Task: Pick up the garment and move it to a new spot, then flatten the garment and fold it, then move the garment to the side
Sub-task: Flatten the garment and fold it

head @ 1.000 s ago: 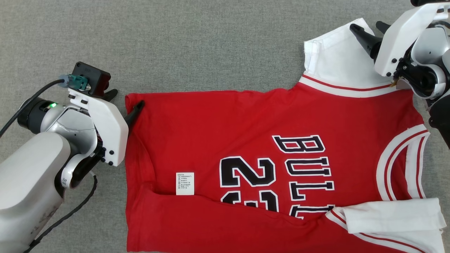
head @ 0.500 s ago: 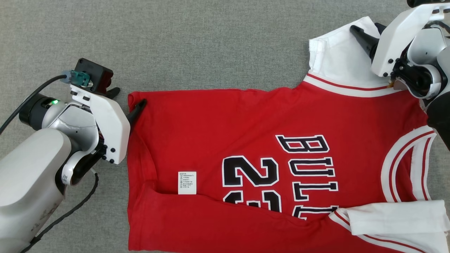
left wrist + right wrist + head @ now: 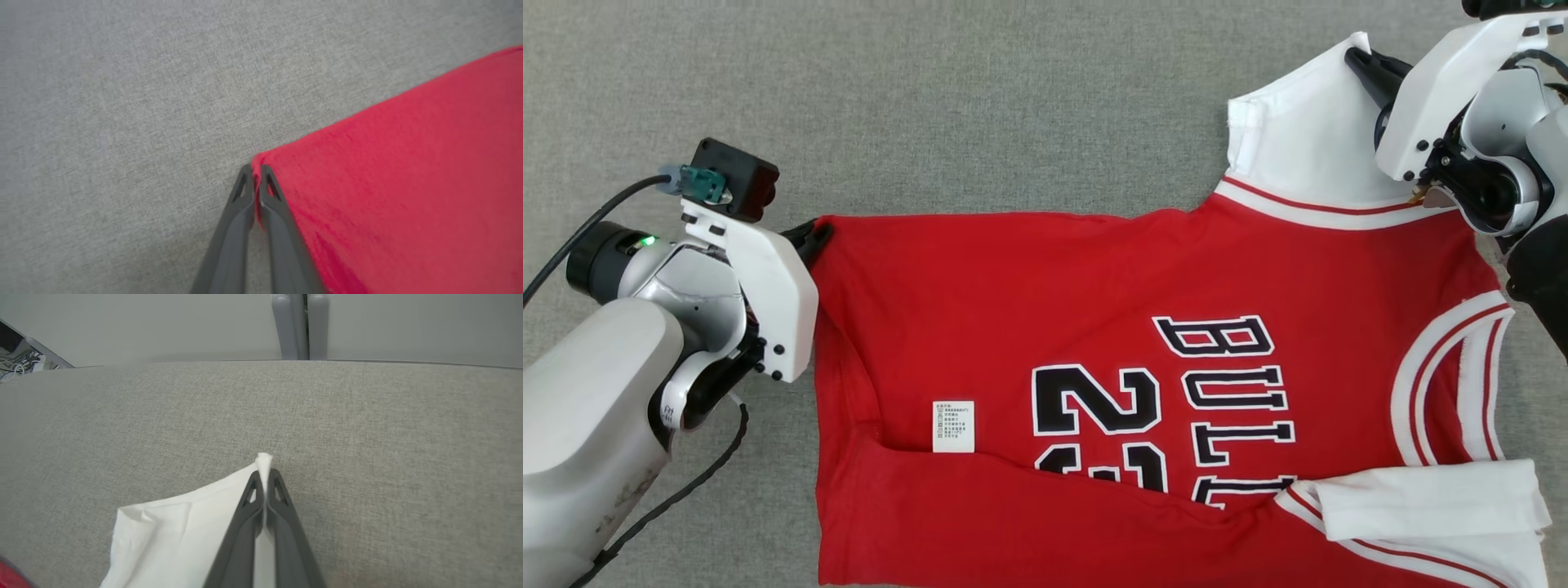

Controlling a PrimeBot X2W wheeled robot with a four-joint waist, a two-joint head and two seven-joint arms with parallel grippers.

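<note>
The garment (image 3: 1094,327), a red jersey with black lettering and white sleeves, lies spread on the grey cloth surface (image 3: 931,106), hem toward the robot's left and collar toward its right. A fold runs across its near part, beside a care label (image 3: 952,425). It looks like a light, limp knit: it will likely sag and drape from wherever it is held, stretch a little under pull, and drag on the rough cloth rather than slide, so it probably wants lifting clear before it is carried. Corners and seamed edges give the surest hold, and two holds well apart along one side should keep it from bunching. That is how it is taken: the left gripper (image 3: 256,171) has its fingers pressed together on the far hem corner, red cloth pinched between the tips. The right gripper (image 3: 265,477) is closed the same way on the tip of the far white sleeve (image 3: 1307,139), a small peak of white standing out past the fingertips. So thin a pinch could slip under a sharp pull
</note>
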